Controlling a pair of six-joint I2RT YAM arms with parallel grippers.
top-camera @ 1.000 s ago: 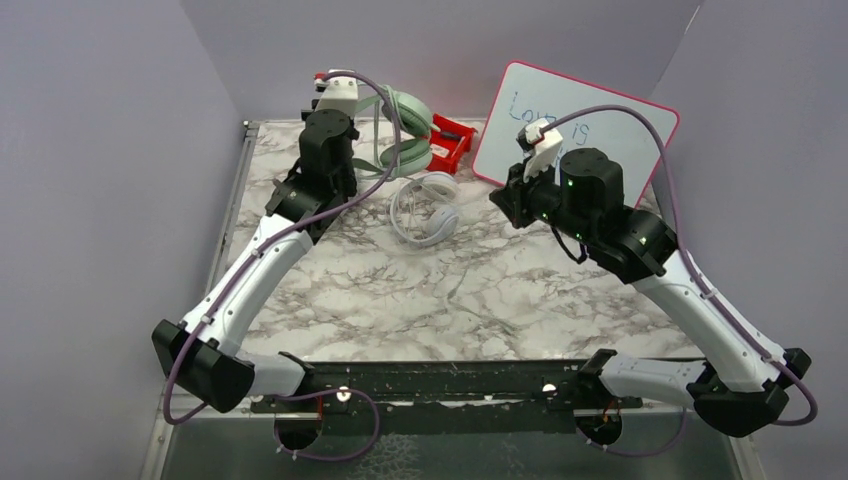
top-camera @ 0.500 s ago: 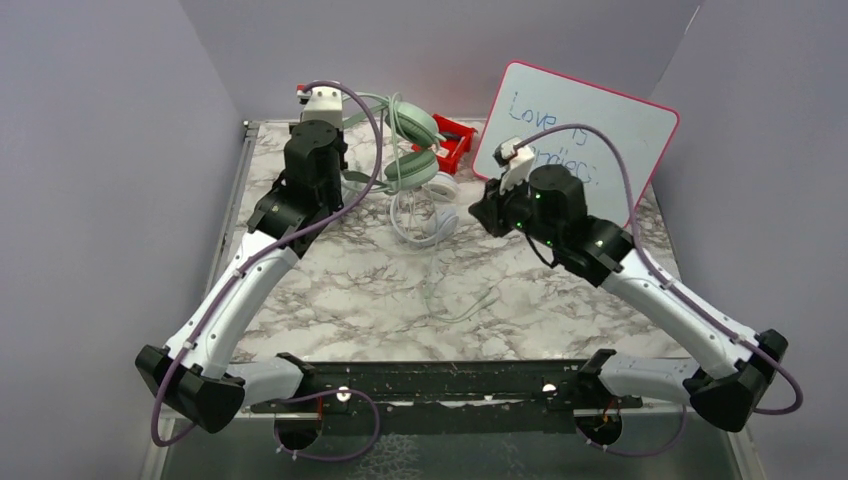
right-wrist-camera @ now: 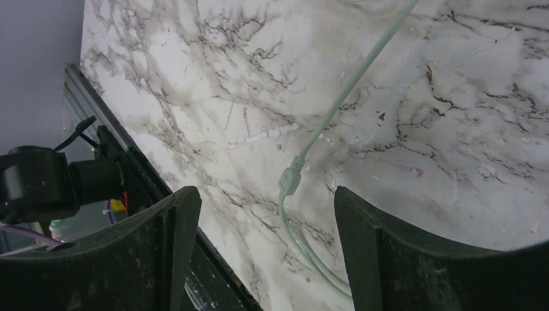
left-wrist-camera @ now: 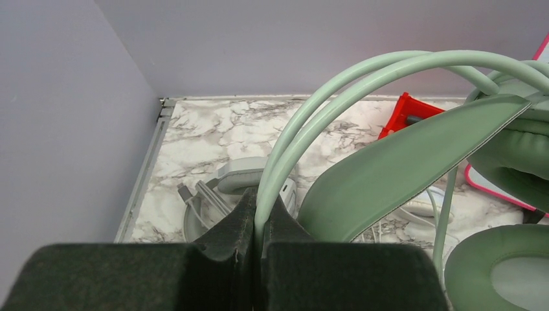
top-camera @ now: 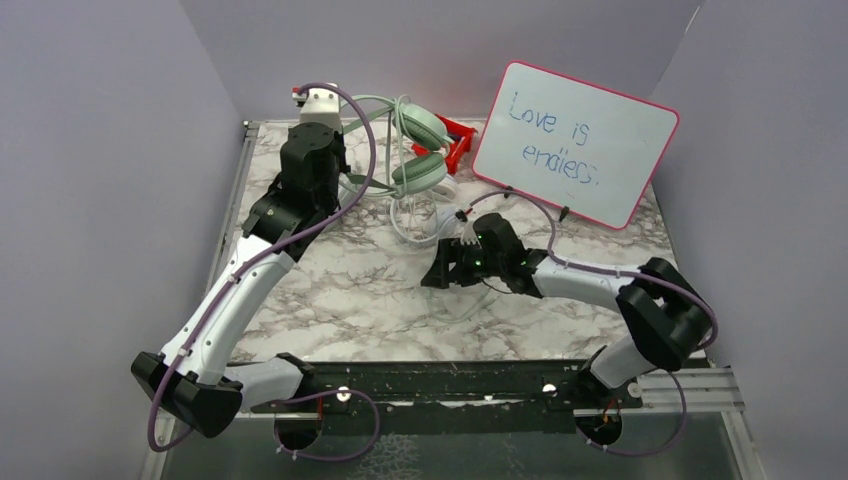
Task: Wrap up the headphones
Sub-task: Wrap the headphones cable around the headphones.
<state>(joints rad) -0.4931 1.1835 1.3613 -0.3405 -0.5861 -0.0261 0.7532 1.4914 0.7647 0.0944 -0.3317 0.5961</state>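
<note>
Marble-veined tabletop [top-camera: 330,300]. At back right, pink-edged whiteboard [top-camera: 575,140], handwritten "Love is endless." Raised at back centre, mint headphones [top-camera: 420,130]: padded round cups to the right, smooth thin headband arching leftward, pinched tight in left gripper [left-wrist-camera: 259,220]. Nearer, right gripper [right-wrist-camera: 262,201] spread wide above thin mint cable [right-wrist-camera: 349,91] lying on marble.

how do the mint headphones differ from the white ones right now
Colour: the mint headphones are pale green, the white headphones white. Pose: the mint headphones are held up, their headband pinched in the shut left tool; the white headphones lie on the table. Cable: the mint pair's cable trails loose across the marble under the open right tool; the white pair's looks looped close to it. Both are padded over-ear wired pairs.
</note>
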